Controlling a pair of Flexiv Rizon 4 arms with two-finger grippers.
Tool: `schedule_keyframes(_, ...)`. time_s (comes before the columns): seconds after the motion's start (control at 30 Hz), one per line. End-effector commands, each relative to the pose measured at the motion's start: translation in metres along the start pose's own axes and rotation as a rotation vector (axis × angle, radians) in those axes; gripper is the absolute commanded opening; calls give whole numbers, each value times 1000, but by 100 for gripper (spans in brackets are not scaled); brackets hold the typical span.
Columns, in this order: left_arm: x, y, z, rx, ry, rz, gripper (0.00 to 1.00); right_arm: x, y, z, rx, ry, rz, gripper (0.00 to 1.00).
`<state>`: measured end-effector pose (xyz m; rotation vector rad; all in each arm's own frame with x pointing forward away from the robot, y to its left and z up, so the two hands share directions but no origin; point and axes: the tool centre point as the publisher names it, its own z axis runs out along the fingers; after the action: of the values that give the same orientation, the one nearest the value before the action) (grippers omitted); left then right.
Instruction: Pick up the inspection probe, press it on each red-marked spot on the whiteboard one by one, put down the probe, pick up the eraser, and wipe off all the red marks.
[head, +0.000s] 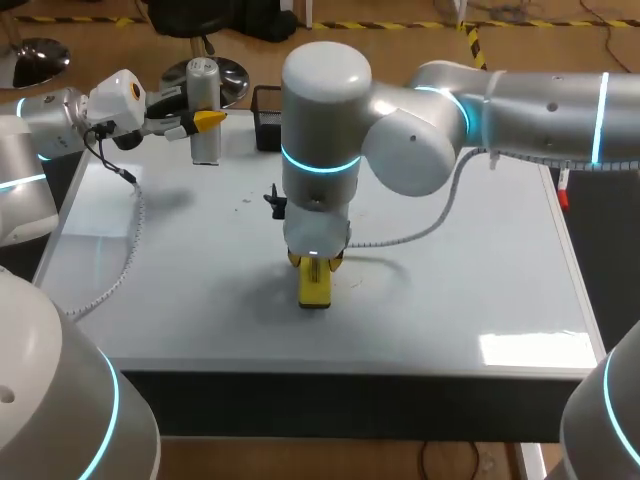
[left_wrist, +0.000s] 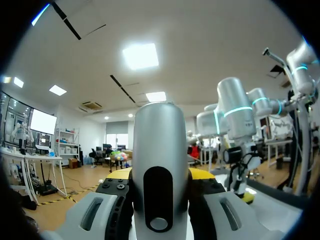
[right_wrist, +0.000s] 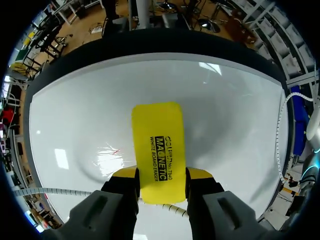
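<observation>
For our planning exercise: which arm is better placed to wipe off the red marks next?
Right: the right tool grips the eraser on the whiteboard; the left tool holds the probe.

head: high behind, looked down on whole counter (head: 480, 300) | left wrist: level, faced room, close behind probe (left_wrist: 159, 150) | right wrist: straight down, close over eraser (right_wrist: 158, 145), shared with head at frame centre
</observation>
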<state>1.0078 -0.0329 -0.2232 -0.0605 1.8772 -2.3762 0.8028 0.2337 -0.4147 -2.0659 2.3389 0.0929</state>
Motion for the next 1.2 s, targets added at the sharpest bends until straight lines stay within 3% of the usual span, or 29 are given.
schedule_keyframes(0.03, 0, -1, 0, 0, 0, 0, 0, 5, -1, 4, 6, -10, -5, 0)
schedule_keyframes(0.43, 0, -1, 0, 0, 0, 0, 0, 1, 5, 23, -53, -7, -39, 0)
schedule_keyframes(1.2, 0, -1, 0, 0, 0, 0, 0, 49, 9, 42, -72, 60, 89, 0)
